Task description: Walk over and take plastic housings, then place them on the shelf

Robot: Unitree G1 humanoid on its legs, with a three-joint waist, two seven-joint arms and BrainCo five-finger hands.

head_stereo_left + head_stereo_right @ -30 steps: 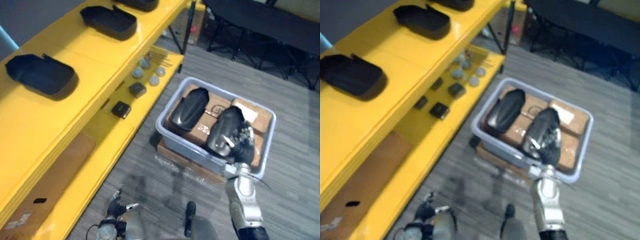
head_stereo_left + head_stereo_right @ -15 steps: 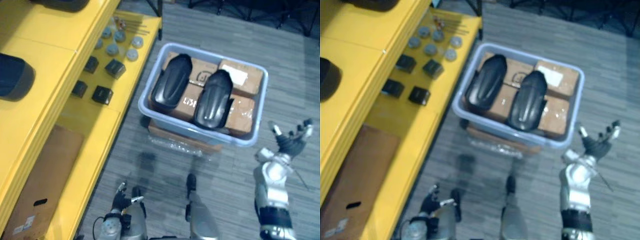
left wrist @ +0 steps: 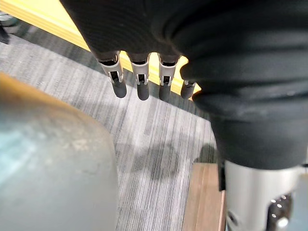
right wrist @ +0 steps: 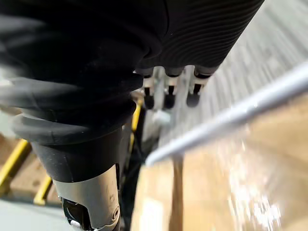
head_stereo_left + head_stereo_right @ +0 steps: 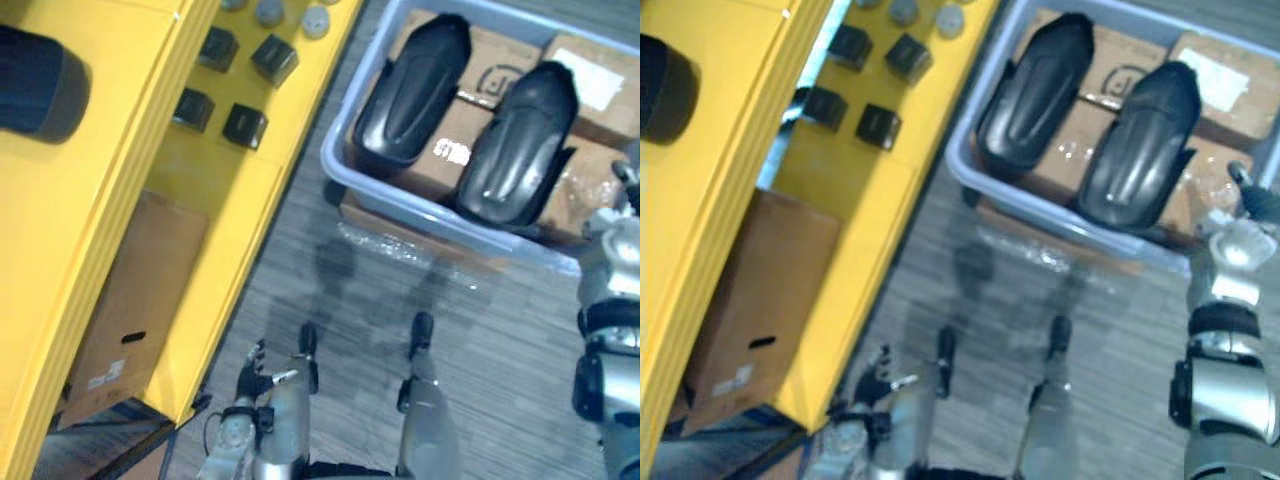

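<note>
Two black plastic housings (image 5: pixel 415 90) lie side by side in the grey bin (image 5: pixel 331 166) on the floor beside the yellow shelf (image 5: pixel 100 230). The right hand (image 4: pixel 166 91) hovers by the bin's rim, fingers straight, holding nothing. The left hand (image 3: pixel 139 77) hangs low near the shelf, relaxed and empty.

The yellow shelf (image 5: pixel 110 190) holds at least 3 black housings (image 5: pixel 38 92) on top, 4 black blocks (image 5: pixel 245 125) lower down.

The left hand (image 3: pixel 139 29) has a dark ribbed cover (image 3: pixel 250 82), silver fingers (image 3: pixel 117 83), dark tips; the right hand (image 4: pixel 202 33) alike, on a silver-grey arm (image 5: pixel 1228 395).
</note>
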